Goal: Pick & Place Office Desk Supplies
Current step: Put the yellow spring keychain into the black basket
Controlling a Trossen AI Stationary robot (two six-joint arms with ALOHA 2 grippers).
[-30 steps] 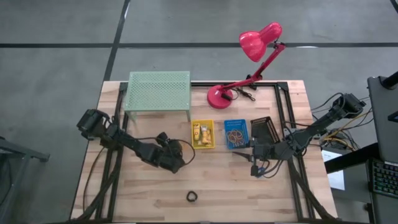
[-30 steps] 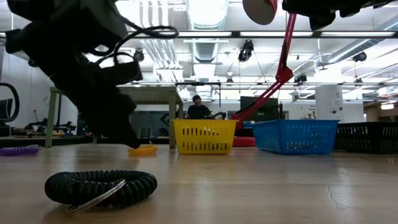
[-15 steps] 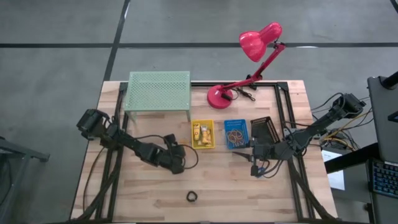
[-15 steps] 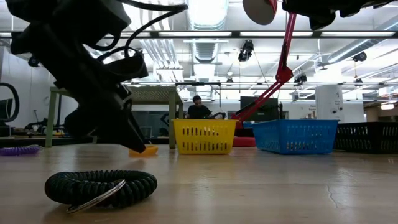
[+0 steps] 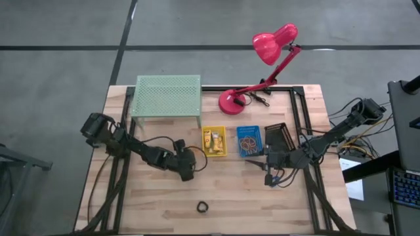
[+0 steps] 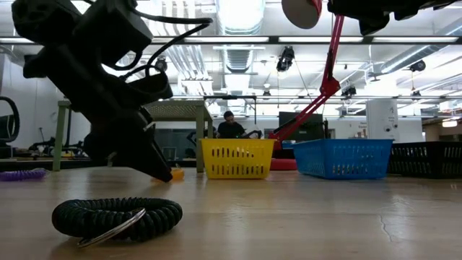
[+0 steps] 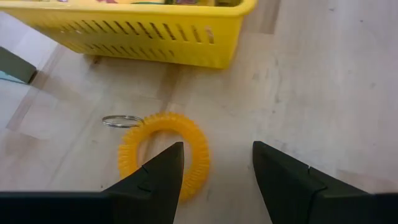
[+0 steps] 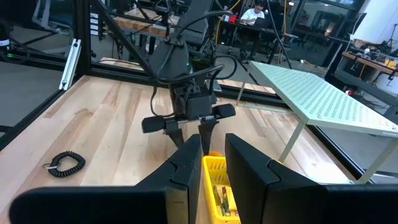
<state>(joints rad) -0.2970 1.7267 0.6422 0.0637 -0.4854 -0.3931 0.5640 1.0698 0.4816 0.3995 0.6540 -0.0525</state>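
Note:
An orange coil ring (image 7: pixel 163 149) with a small metal key ring lies flat on the table in front of the yellow basket (image 7: pixel 143 28). My left gripper (image 7: pixel 214 171) is open and slants down over the coil. One finger (image 7: pixel 155 180) stands over its near side; the other is beside it on bare wood. In the low view the left gripper's tip (image 6: pixel 160 172) covers most of the orange coil (image 6: pixel 177 173). A black coil ring (image 5: pixel 203 208) lies near the front edge. My right gripper (image 8: pixel 214 158) hovers with a narrow gap, holding nothing, by the black basket (image 5: pixel 279 136). My left gripper comes at the orange coil slanting down from the table's left. One finger's tip (image 7: pixel 168 158) overlaps the coil's near side. Whether it touches the coil I cannot tell. The coil lies flat on the table.
The yellow basket (image 5: pixel 214 141), a blue basket (image 5: pixel 249 141) and the black basket stand in a row at mid-table. The green mesh shelf (image 5: pixel 167 96) and the pink-red lamp (image 5: pixel 262 65) stand at the far edge. A purple coil (image 6: pixel 22 174) lies at the left.
My left gripper has moved a little toward the table's right edge and down, rolling its wrist. Its tip has come up against the orange coil, which it now mostly covers in the low view. The coil has stayed where it was.

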